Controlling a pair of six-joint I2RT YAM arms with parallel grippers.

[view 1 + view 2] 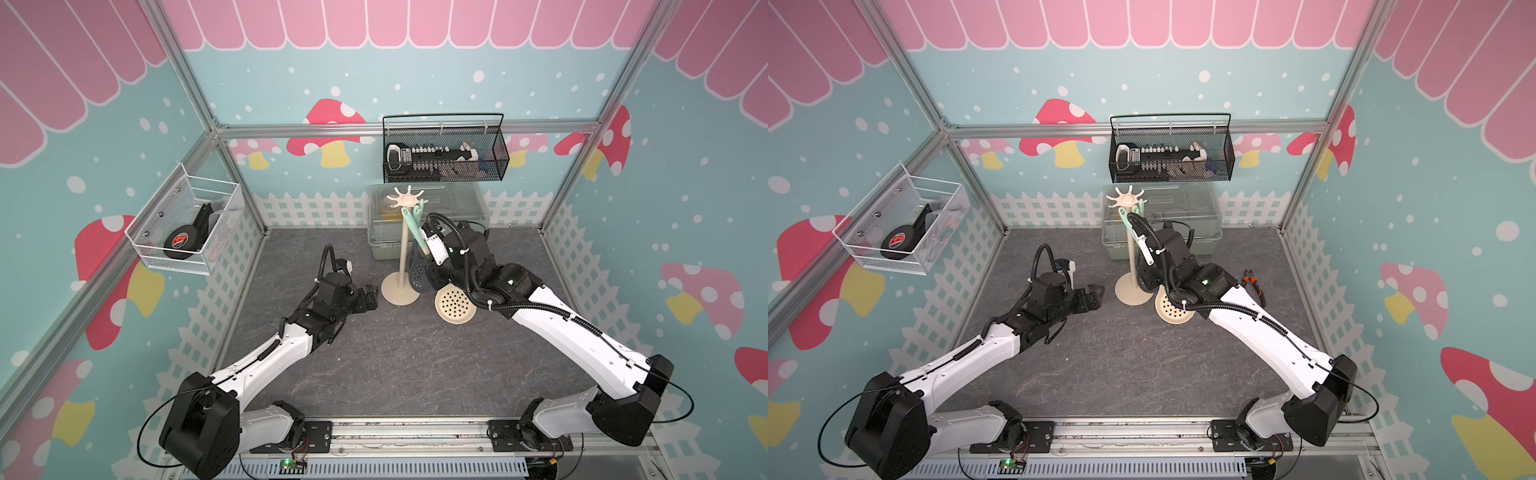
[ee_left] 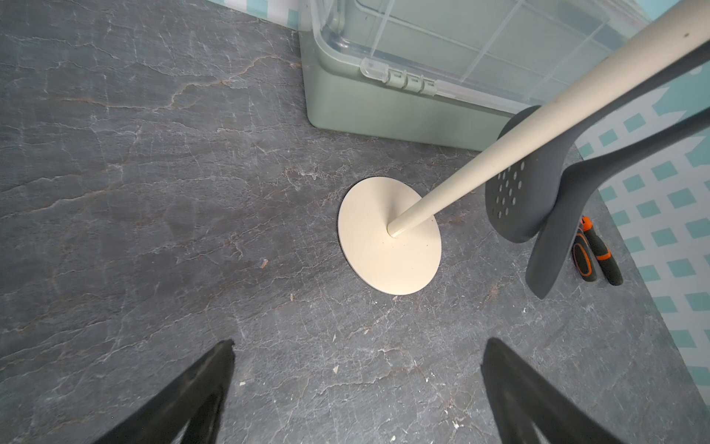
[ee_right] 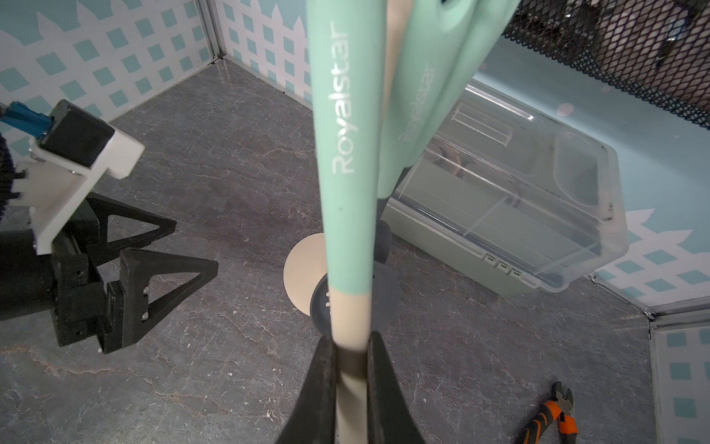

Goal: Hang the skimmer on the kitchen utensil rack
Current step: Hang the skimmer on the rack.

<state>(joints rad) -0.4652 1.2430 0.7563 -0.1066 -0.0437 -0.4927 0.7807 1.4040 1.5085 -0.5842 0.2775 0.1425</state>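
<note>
Now: left gripper (image 1: pixel 373 298) idle, fingers wide apart, empty, beside kitchen utensil rack (image 1: pixel 404 249) base. Right gripper (image 3: pixel 351 346) clamped on skimmer (image 1: pixel 453 306) neck, just right of pole. Best: handle end already on its hook, so just release slowly. Long axis steep, perforated head down, handle leaning up toward hooks.

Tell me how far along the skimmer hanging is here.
Done: right gripper is shut on the skimmer by its cream shaft. In hand: its mint handle stands beside the kitchen utensil rack pole, near the top hooks where two grey utensils hang. Remaining: only the release, its loop apparently on a hook already. Left gripper open, idle.
</note>
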